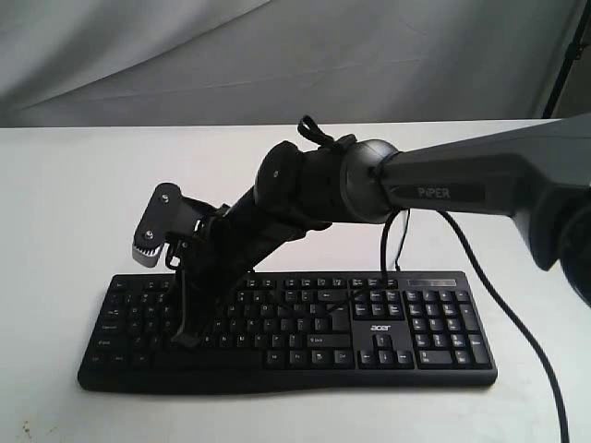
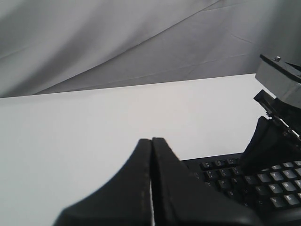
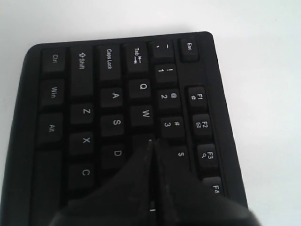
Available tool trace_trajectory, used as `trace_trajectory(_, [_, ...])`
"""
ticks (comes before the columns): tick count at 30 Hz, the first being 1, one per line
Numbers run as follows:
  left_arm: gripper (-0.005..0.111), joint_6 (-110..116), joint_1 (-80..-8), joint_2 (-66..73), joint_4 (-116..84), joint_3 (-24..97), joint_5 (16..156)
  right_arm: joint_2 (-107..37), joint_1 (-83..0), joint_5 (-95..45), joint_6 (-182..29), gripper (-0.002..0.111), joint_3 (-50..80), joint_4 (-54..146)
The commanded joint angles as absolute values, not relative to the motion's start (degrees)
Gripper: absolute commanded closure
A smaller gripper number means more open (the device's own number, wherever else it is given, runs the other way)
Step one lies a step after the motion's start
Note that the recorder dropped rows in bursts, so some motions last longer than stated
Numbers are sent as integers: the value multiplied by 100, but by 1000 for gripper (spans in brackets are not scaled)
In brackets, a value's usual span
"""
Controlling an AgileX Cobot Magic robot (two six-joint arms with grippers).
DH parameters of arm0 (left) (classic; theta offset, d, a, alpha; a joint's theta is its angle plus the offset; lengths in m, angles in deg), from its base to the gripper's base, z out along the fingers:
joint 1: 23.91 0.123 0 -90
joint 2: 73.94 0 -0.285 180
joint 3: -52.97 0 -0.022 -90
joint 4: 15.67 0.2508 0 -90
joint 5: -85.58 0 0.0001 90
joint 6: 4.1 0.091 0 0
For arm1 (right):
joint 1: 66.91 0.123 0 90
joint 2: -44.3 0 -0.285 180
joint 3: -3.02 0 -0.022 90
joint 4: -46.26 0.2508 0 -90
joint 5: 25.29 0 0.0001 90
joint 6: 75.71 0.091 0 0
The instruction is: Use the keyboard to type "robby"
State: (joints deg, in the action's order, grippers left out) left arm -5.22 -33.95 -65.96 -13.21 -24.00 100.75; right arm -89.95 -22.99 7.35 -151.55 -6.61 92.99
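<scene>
Position: the keyboard (image 1: 295, 334) lies flat on the white worktop (image 1: 74, 203) at 6 o'clock in the exterior view, number pad towards 3 o'clock, with its cable (image 1: 517, 332) running off towards 1 o'clock. The right arm reaches across from 3 o'clock and slopes down to the keyboard's 9 o'clock end. The right end effector (image 1: 185, 340) has its fingers pressed together with no gap and nothing between them. In the right wrist view its tips (image 3: 153, 141) sit over the key next along the row from the W key (image 3: 146, 114), just above the D key (image 3: 117, 153); that key's legend is hidden, and actual contact cannot be confirmed. The left end effector (image 2: 151, 140) appears in the left wrist view only. Its fingers are likewise fully closed and empty, held over bare worktop and apart from the keyboard (image 2: 263, 188), which shows at 4 o'clock of them. A grey cloth (image 1: 277, 55) hangs behind the worktop at 12 o'clock.
</scene>
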Motion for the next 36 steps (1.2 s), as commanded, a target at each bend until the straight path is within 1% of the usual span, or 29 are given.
trace_trajectory(1, [107,-538,-3427,-6616,-1293,-2424,10042,-8989,-2290,702,-15150,108,-651,9355])
trace_trajectory(36, [107,-538,-3427,-6616,-1293,-2424,10042,-9142,-2290,821,-15162,108,-651,9284])
